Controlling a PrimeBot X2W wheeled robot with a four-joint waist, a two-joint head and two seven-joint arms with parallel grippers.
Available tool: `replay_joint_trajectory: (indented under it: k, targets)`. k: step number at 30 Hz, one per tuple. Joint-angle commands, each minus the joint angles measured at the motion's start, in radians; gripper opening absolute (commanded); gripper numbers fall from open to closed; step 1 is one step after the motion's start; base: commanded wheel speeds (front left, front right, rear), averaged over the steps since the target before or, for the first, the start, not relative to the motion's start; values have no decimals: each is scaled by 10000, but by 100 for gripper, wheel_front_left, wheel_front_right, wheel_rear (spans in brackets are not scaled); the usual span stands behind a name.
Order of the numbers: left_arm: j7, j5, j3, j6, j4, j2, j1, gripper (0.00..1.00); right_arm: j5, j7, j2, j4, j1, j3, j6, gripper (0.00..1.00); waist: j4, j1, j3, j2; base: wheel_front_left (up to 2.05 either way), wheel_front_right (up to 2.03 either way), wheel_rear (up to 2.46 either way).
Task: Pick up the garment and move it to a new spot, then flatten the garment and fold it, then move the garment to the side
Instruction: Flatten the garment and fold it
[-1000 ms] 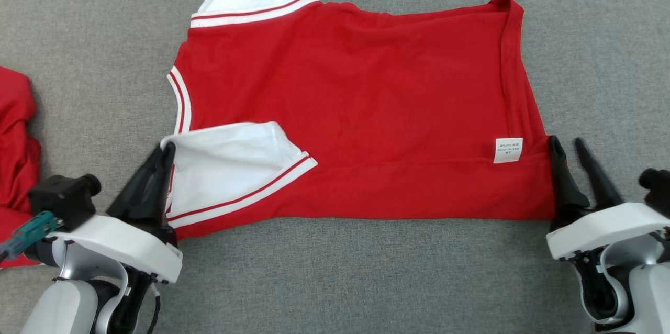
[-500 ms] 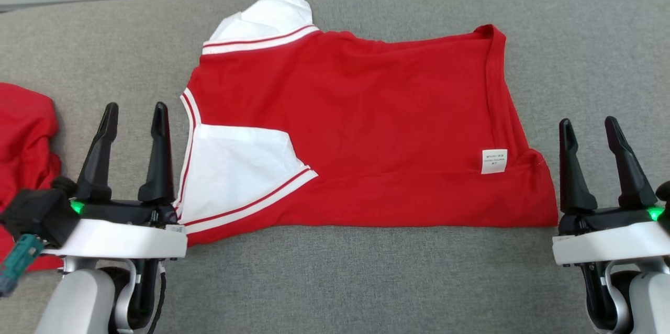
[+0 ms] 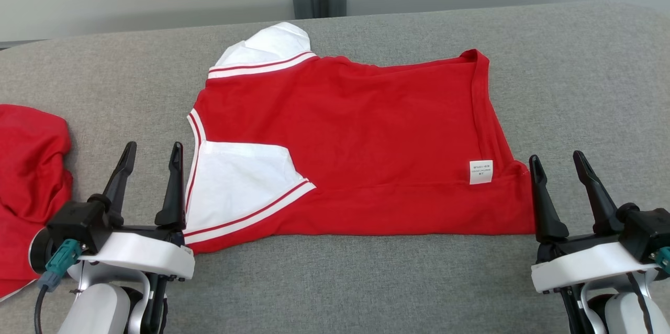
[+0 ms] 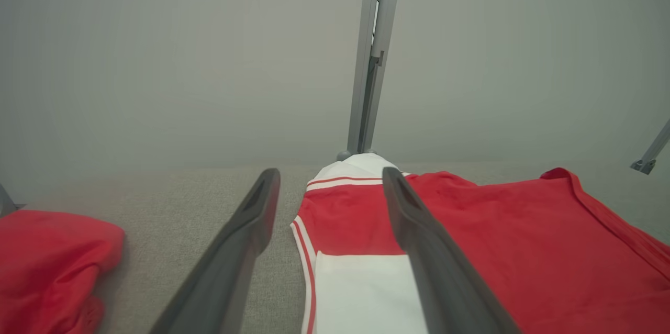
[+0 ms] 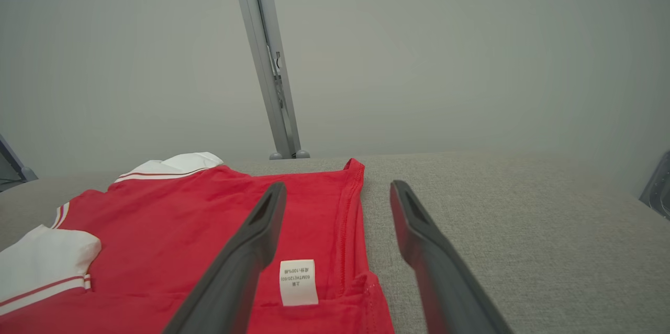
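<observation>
Grey padded surface [image 3: 366, 281] is carrying the red garment [image 3: 366, 140], lying partly folded between my grippers. I am holding my left gripper [image 3: 154, 145] and right gripper [image 3: 555, 157] wide open and empty beside its near corners. Folding looks underway; next I am needing grips on an edge for another fold.

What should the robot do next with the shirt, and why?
Probably reach the left gripper and right gripper, jaws open, to the near edge of the shirt: the near sleeve is folded in, the far sleeve sticks out.

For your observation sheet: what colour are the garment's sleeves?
The sleeves are white, red-striped at the cuff; best seen in head view.
</observation>
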Motion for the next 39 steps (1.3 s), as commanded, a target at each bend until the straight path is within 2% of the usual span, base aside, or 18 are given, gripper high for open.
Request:
replay_joint_trajectory:
  k: [1,10,21,25,30,31,32,33,36,39]
  targets:
    - [50,-32,5,15,47,59,49,100,49,-24,-75,63,19,-17,6,100,4,0,-16,-1,0,0,0]
    - [585,-204,-242,-149,350,104,-65,100,100,-8,-74,548,-208,42,6,100,-8,0,163,-1,0,0,0]
    - [1351,-901,-495,-304,1719,-279,295,100,104,-247,-78,2916,-651,-5,6,100,-204,0,804,-1,0,0,0]
    - [1546,-1304,-287,-240,2203,-410,321,100,250,-291,-74,3657,-995,271,6,100,-247,0,1008,-1,0,0,0]
    - [2217,-1786,-337,-371,2847,-615,291,100,445,-273,-60,4497,-1488,685,4,100,-250,0,1273,-1,0,0,0]
    - [2422,-1855,-409,-383,2960,-623,275,100,512,-205,-57,4630,-1546,730,6,59,-254,0,1294,-1,0,0,0]
    - [2494,-1851,-474,-427,3012,-635,266,61,578,-208,-47,4702,-1603,793,6,13,-252,0,1305,-1,0,0,0]
    - [2638,-1847,-557,-479,3038,-623,278,0,788,-101,-43,4830,-1640,840,6,0,-246,0,1304,-1,0,0,0]
    - [2696,-1983,-628,-628,2687,-698,352,0,1163,-50,-56,4933,-1646,948,1,0,-204,0,1251,-1,0,0,0]
    - [2681,-2090,-531,-677,2053,-515,531,0,1371,-83,-199,4756,-1488,871,-1,0,-152,0,1095,-1,0,0,0]
